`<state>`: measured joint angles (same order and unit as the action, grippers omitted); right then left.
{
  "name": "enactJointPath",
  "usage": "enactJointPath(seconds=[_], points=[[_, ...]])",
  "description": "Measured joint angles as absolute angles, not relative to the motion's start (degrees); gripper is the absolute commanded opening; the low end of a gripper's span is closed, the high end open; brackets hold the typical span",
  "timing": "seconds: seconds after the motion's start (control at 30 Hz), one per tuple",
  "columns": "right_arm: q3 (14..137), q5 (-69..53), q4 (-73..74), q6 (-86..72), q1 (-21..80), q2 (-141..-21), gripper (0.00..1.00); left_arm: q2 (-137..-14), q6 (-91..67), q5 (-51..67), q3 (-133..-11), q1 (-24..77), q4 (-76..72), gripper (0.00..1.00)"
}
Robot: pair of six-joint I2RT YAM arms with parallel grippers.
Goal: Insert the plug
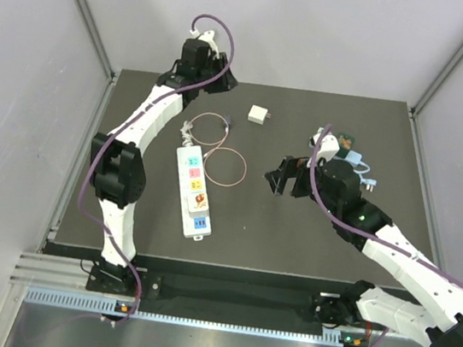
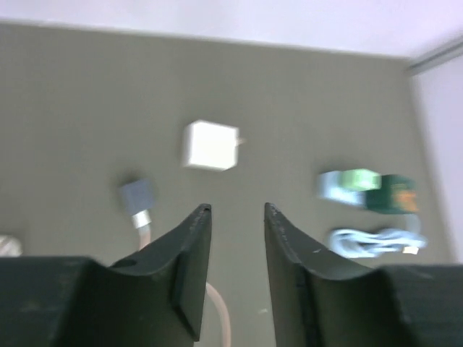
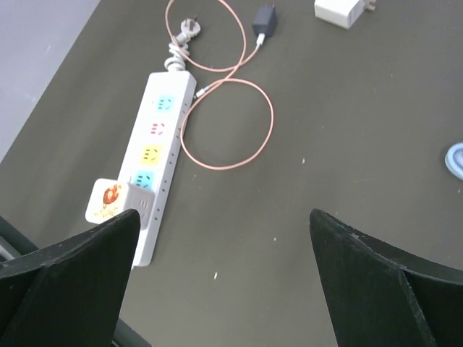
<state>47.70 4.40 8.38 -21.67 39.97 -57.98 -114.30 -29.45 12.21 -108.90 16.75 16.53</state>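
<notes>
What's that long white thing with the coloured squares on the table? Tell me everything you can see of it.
A power strip: a long white plastic-looking bar lying flat on the dark table, left of centre. Its top carries a row of sockets faced teal, pink, yellow and blue. A white cube adapter with an orange picture sits on it towards the near end. Its white cord is bunched at the far end. A thin pink cable lies against one long edge.

Three cameras, one tabletop [image 1: 292,234]
One looks down from above; two ride the wrists, up close. All see the white charger [image 1: 259,114].
</notes>
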Motion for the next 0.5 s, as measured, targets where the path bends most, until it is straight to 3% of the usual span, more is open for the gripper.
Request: enactJointPath(seconds=[0.5], points=[[46.0, 2.5, 8.4, -22.6, 40.0, -56.5, 1.0, -134.3, -20.2, -6.5, -121.3, 23.6, 35.9, 0.59]])
